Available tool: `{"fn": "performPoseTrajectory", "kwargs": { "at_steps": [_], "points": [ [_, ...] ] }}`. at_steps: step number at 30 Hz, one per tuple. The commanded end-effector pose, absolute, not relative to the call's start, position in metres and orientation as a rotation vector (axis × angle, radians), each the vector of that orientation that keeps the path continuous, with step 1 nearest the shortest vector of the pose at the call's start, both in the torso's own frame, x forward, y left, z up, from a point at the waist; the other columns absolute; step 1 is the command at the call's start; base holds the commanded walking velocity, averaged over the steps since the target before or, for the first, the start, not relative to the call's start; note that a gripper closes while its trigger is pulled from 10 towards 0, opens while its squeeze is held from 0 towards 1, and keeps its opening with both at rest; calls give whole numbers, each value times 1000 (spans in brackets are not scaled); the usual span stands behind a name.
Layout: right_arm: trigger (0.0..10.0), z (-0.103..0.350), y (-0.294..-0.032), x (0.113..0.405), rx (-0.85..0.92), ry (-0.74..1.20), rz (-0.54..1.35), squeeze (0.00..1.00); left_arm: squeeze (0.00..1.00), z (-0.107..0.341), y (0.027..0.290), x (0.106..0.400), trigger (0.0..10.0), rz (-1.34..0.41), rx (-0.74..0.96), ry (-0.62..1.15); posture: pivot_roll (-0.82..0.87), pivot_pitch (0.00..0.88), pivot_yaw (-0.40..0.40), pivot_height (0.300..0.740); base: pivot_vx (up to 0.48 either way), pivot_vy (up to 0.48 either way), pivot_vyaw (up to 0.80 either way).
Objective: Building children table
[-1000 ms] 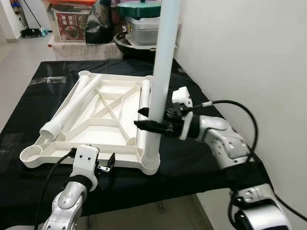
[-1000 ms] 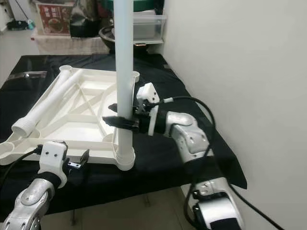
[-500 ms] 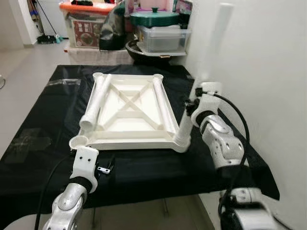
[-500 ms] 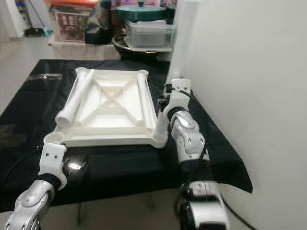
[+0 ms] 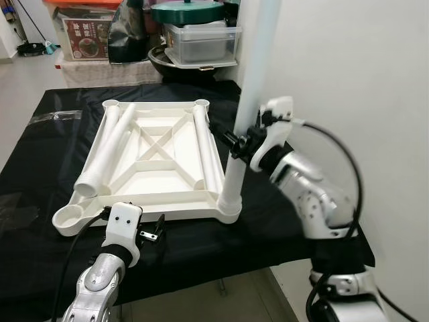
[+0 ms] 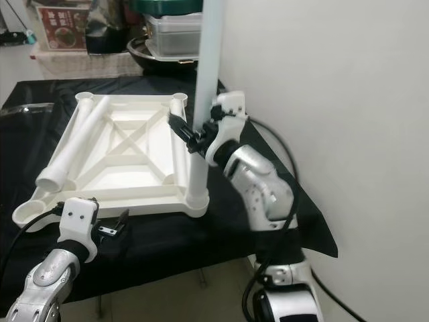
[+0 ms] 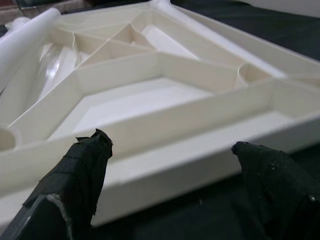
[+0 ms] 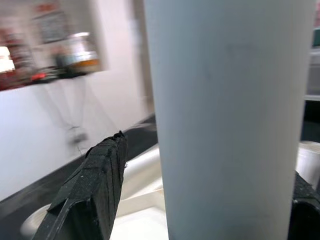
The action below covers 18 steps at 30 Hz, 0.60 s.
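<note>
The white tabletop [image 5: 157, 161] lies upside down on the black-covered worktop [image 5: 40, 154], ribbed underside facing up. One white leg [image 5: 247, 107] stands upright in the socket at the near right corner of the tabletop, next to the wall. The right pincer [image 5: 231, 139] reaches in from the right and holds its open fingers around this leg about midway up its visible length, one black finger on each side of the tube; in the right wrist view the leg [image 8: 225, 120] sits directly between the fingers [image 8: 95, 185]. Three more legs lie loose inside the tabletop: two legs [image 5: 100, 151] along the left side, another [image 5: 208, 151] along the right side. The left pincer [image 5: 151, 234] hovers just off the near edge of the tabletop, fingers spread, holding nothing. Storage bins [image 5: 194, 40] stand beyond the far end of the worktop.
</note>
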State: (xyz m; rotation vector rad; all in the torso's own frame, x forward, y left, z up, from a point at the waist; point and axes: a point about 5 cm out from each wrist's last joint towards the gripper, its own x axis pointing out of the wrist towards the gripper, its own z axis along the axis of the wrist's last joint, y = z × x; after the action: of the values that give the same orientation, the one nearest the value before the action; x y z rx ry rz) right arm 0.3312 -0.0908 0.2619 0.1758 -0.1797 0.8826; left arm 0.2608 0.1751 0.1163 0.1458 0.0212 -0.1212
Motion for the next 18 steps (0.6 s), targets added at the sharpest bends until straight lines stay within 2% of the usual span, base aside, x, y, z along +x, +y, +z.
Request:
{"fn": "performPoseTrajectory", "kwargs": {
  "at_steps": [1,4,5,6,8,9,10,11,12,13,14,16,17,18],
  "points": [
    [10000,262,-81,322,144,-191,1027,0,0,112,176,261,10000,-119,163,37,120,0,-93,740,0,0,0],
    [10000,256,-81,316,122,-159,1117,0,0,112,175,261,10000,-119,161,35,125,0,-95,740,0,0,0],
    [10000,240,-79,303,75,-88,1329,0,0,113,173,261,10000,-125,162,33,143,0,-108,740,0,0,0],
    [10000,233,-78,297,70,-55,1415,0,0,113,172,260,10000,-128,163,32,143,0,-108,740,0,0,0],
    [10000,225,-75,295,74,-29,1456,0,0,113,173,259,10000,-125,165,33,153,0,-114,740,0,0,0],
    [7843,221,-74,294,83,-11,1472,0,0,113,174,258,10000,-122,166,34,154,0,-115,740,0,0,0],
    [7843,221,-74,294,83,-11,1472,0,0,113,174,258,10000,-122,166,34,154,0,-115,740,0,0,0],
    [4824,218,-72,296,91,0,1459,0,0,112,175,257,10000,-119,166,35,154,0,-114,740,0,0,0],
    [0,214,-71,300,88,12,1410,0,0,112,175,257,10000,-119,166,37,153,0,-113,740,0,0,0],
    [0,207,-73,308,69,52,1329,0,0,112,175,256,10000,-123,167,39,144,0,-104,740,0,0,0],
    [0,207,-73,308,69,52,1329,0,0,112,175,256,10000,-123,167,39,144,0,-104,740,0,0,0],
    [0,192,-80,329,37,140,1081,0,0,111,174,257,10000,-132,170,42,136,0,-99,740,0,0,0],
    [0,192,-80,329,37,140,1081,0,0,111,174,257,10000,-132,170,42,136,0,-99,740,0,0,0],
    [0,188,-83,336,39,160,998,0,0,111,173,257,10000,-134,170,42,136,0,-99,740,0,0,0]
  ]
}}
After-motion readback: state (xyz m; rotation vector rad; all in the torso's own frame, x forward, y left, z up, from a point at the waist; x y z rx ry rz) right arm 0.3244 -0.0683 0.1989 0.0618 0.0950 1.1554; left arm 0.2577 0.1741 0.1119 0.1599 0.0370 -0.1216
